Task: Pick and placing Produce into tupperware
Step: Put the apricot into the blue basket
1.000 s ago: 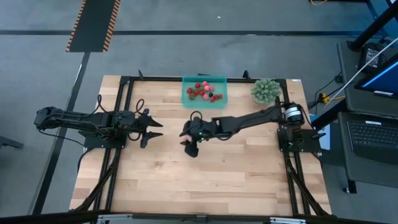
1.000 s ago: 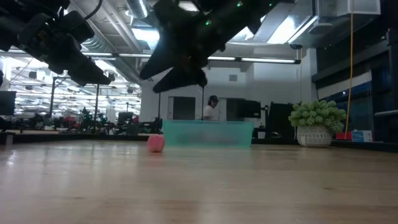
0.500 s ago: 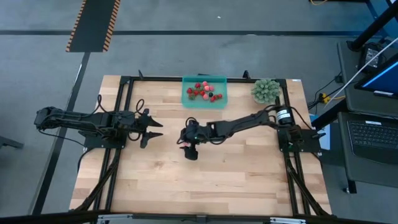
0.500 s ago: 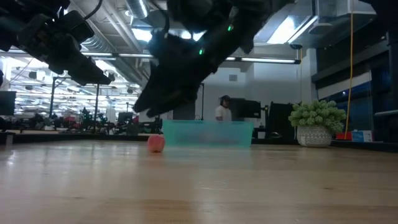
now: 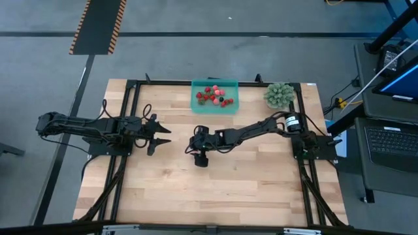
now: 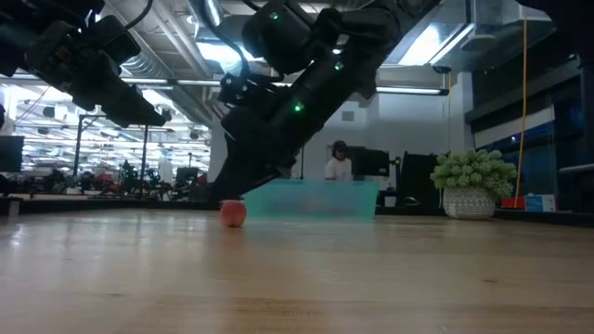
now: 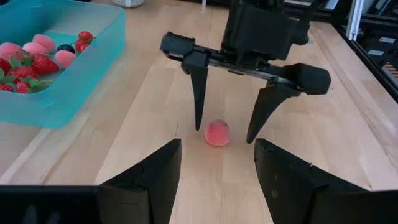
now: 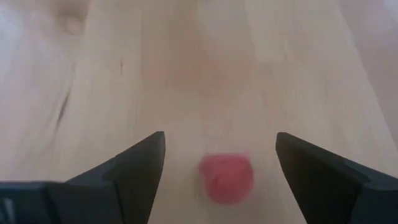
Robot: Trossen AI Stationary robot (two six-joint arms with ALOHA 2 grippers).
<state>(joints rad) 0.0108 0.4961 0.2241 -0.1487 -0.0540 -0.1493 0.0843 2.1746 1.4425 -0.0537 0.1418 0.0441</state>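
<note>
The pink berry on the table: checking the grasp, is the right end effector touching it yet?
Apart. The left wrist view shows the right end effector open, fingers straddling the pink berry with bare wood visible on both sides.

This is a robotics lab or industrial workshop hall. The pale wooden table [image 5: 215, 183] sits on a grey concrete floor with a black-and-orange hazard-striped strip [image 5: 98, 26], beside a workstation with an open laptop [image 5: 390, 140]. Across the table lie exposed ceiling ducts [image 6: 176, 70], fluorescent lights, distant equipment benches and a person [image 6: 339, 162].
</note>
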